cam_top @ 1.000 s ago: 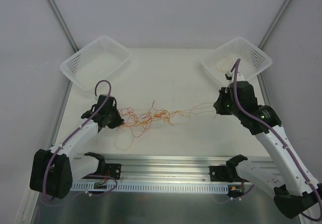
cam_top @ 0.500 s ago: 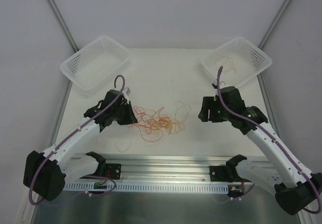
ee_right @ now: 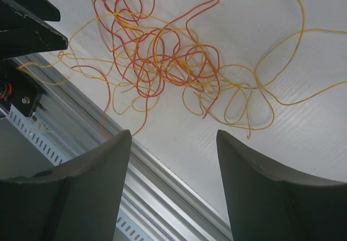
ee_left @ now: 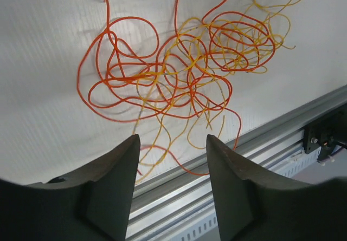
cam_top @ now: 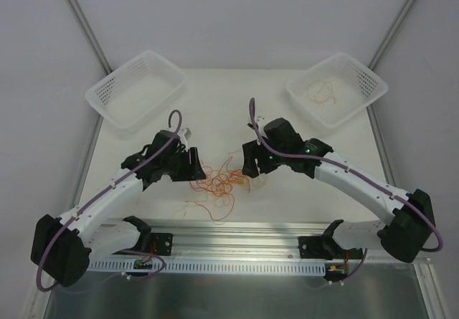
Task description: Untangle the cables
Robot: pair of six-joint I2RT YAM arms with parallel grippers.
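The cables [cam_top: 217,182] lie as one loose tangle of hair-thin red and orange-yellow wires on the white table, between the two arms. My left gripper [cam_top: 191,168] hovers at the tangle's left edge and my right gripper [cam_top: 251,167] at its right edge. In the left wrist view the left gripper [ee_left: 172,139] is open with nothing between its fingers, and the tangle [ee_left: 187,67] lies beyond the tips. The right gripper [ee_right: 173,134] is open too, with bare table in the gap and the cables [ee_right: 162,62] past it.
A white mesh basket [cam_top: 107,97] stands at the back left. Another basket [cam_top: 366,82] at the back right holds a few orange-yellow wires [cam_top: 320,92]. A metal rail [cam_top: 237,241] runs along the table's near edge, and one red wire end reaches it.
Both grippers have opened and let go of the cables. The wires, stretched out between the arms before, now lie bunched together. Both arms moved inward toward the tangle, the right one farthest.
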